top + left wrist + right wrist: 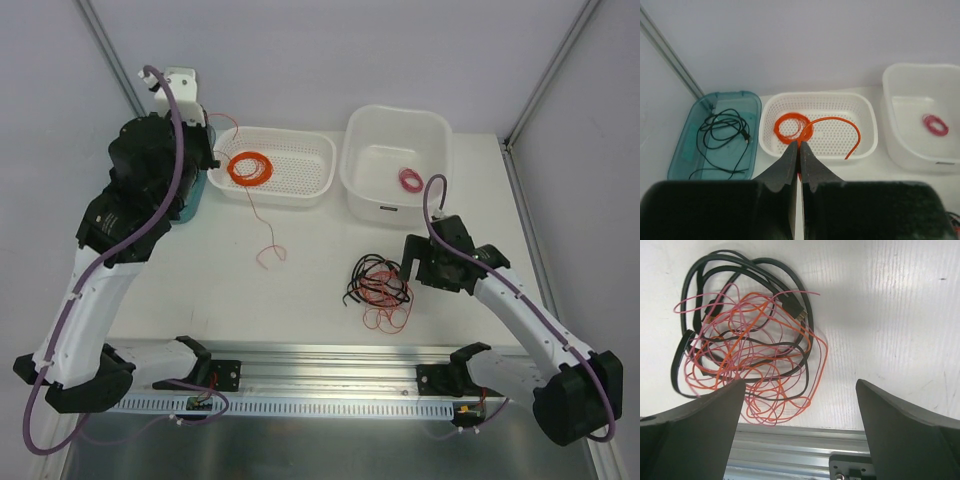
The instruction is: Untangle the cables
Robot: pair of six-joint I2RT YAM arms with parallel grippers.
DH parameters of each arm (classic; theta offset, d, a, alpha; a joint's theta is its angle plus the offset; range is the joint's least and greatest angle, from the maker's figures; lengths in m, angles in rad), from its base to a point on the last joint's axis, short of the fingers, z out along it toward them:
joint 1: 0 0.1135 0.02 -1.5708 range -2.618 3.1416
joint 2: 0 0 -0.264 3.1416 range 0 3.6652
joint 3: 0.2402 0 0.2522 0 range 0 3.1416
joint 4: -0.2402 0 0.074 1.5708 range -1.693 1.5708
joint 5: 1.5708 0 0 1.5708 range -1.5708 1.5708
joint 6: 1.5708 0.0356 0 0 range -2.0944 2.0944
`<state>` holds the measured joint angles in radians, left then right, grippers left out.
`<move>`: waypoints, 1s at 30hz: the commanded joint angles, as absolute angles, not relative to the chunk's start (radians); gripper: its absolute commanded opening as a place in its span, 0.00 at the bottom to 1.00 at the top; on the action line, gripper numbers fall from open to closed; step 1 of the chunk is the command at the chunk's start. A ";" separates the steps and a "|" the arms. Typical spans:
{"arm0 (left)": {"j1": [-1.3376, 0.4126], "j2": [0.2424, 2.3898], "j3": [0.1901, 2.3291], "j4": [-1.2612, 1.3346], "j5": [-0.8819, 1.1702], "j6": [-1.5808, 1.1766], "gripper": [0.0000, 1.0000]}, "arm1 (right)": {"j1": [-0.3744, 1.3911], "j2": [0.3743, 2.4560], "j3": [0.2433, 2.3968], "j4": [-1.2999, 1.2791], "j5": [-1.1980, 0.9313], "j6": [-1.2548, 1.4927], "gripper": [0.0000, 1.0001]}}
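At the front of the desk (320, 225) the cables (750, 355) lie knotted: glossy black cord, thin pink and orange loops, under the right tool (800, 385), spread wide and empty. Farther back the left tool (800, 147) pinches an orange strand (858, 136) over the perforated basket (867, 115) holding a neat orange coil (790, 127); I judge sorting roughly half done

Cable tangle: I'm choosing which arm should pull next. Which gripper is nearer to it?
Right. The right gripper sits just right of the cable tangle, fingers open. The left gripper is far off at the back left, shut on an orange wire by the white basket.
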<state>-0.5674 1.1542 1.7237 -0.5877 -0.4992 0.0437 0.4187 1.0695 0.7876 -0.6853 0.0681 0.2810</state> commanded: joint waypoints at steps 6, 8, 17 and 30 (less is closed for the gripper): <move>-0.549 1.278 2.051 -0.500 -0.436 0.100 0.00 | 0.423 0.945 0.870 -0.775 0.087 0.222 0.97; -0.540 1.339 2.141 -0.483 -0.423 0.113 0.00 | 0.425 0.922 0.871 -0.773 0.086 0.219 0.97; -0.499 1.537 2.349 -0.273 -0.269 0.090 0.00 | 0.425 0.893 0.854 -0.773 0.080 0.224 0.97; -0.353 1.663 2.391 -0.003 -0.121 -0.027 0.00 | 0.423 0.931 0.841 -0.742 0.035 0.212 0.97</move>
<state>-0.3721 1.6756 2.3432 -0.1421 -0.1974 0.0341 0.4213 0.9192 0.8322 -0.7589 0.0471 0.2302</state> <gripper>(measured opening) 0.009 0.971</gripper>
